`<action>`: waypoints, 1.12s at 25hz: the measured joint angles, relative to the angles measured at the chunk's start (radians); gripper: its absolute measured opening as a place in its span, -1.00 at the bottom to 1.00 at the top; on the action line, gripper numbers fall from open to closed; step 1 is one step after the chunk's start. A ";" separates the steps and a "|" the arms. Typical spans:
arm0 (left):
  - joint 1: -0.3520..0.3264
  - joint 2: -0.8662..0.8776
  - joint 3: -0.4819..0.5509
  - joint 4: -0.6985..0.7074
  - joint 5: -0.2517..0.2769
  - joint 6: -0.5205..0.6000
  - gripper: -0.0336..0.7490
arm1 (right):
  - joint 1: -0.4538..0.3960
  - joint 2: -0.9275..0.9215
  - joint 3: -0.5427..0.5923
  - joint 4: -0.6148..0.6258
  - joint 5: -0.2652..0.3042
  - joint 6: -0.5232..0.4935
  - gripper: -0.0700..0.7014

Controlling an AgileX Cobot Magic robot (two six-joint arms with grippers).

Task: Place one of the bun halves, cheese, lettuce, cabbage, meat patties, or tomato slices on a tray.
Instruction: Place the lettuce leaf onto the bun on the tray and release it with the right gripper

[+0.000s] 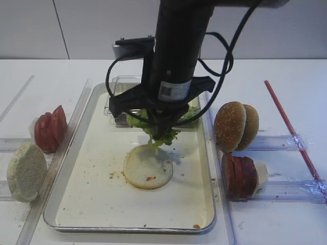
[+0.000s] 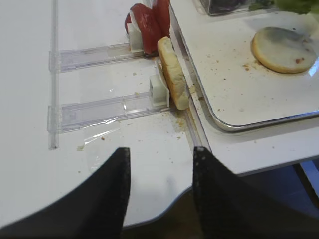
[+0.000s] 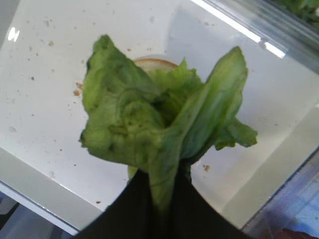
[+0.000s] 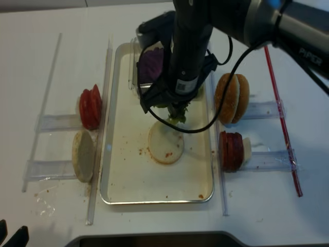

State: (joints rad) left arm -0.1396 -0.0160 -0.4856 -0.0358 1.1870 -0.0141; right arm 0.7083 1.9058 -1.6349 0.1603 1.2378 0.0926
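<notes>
White table [image 1: 286, 76] runs under everything, with a pale wall behind it, and the tray [image 1: 97, 214] sits at its middle as the spot every ingredient is meant to reach. On the tray's cream floor lies one pale bun half [image 1: 148, 167], face up, apparently the base of a burger being stacked. Directly above that bun half, not yet touching it, the right hand [image 1: 162, 131] is clenched on a leaf of lettuce [image 3: 159, 129]; the wrist view shows the stem end pinched between the dark fingers [image 3: 124, 214] and the ruffled part hanging free, so the leaf can drape over the bread once let go. At the tray's far end a clear box [image 1: 118, 87] holds more greens and dark purple leaves.

Left of the tray, tomato slices [image 1: 50, 127] and a pale bun half [image 1: 26, 171] stand on edge in clear plastic rails [image 2: 94, 50], likely so each is easy to pinch. Right of the tray, sesame bun halves [image 1: 236, 125] and meat patties [image 1: 239, 175] stand likewise. The left hand [image 2: 159, 194] hangs over the table's near edge, well left of the tray, fingers parted and holding nothing.
</notes>
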 joint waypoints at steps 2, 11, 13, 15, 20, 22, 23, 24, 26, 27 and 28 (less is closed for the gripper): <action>0.000 0.000 0.000 0.000 0.000 0.000 -0.19 | 0.000 0.030 0.000 0.021 -0.002 0.000 -0.62; 0.000 0.000 0.000 0.000 0.000 0.000 -0.19 | 0.000 0.087 0.000 0.076 -0.008 0.002 -0.62; 0.000 0.000 0.000 0.000 0.000 0.000 -0.19 | 0.000 0.087 0.000 0.078 -0.008 0.005 -0.62; 0.000 0.000 0.000 0.000 0.000 0.000 -0.19 | 0.000 0.087 0.000 0.079 -0.008 0.009 -0.62; 0.000 0.000 0.000 0.000 0.000 0.000 -0.19 | 0.000 0.087 0.000 0.079 -0.010 0.011 -0.44; 0.000 0.000 0.000 0.000 0.000 0.000 -0.19 | 0.000 0.087 0.000 0.079 -0.010 0.011 -0.23; 0.000 0.000 0.000 0.000 0.000 0.000 -0.19 | 0.000 0.087 0.000 0.079 -0.010 0.011 -0.13; 0.000 0.000 0.000 0.000 0.000 0.000 -0.19 | 0.000 0.087 0.000 0.079 -0.010 0.011 -0.04; 0.000 0.000 0.000 0.000 0.000 0.000 -0.19 | 0.000 0.087 0.000 0.079 -0.010 0.011 0.16; 0.000 0.000 0.000 0.000 0.000 0.000 -0.19 | 0.000 0.087 0.000 0.079 -0.010 0.011 0.22; 0.000 0.000 0.000 0.000 0.000 0.000 -0.19 | 0.000 0.087 0.000 0.079 -0.010 0.011 0.26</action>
State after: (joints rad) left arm -0.1396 -0.0160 -0.4856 -0.0358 1.1870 -0.0141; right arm 0.7083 1.9925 -1.6349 0.2398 1.2279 0.1036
